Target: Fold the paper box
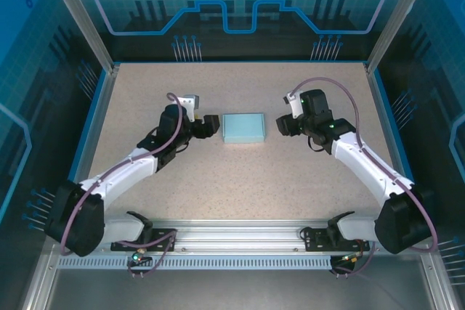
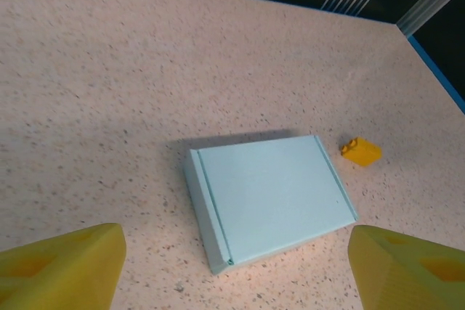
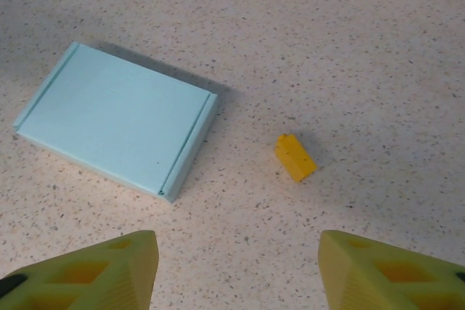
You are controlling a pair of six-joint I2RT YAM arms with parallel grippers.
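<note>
Two grippers flank the box, which we see folded flat on the table: left gripper just left of it, right gripper right of it, both open and empty, a brick near the box's right edge.

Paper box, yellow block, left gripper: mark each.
paper box [image 2: 270, 197], left wrist view, centre of its top face.
yellow block [image 3: 295, 157], right wrist view, its top side.
left gripper [image 1: 213, 125], top external view, between its fingertips.

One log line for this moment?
paper box folded, lying flat | left gripper open, empty | right gripper open, empty | yellow block beside box
</note>
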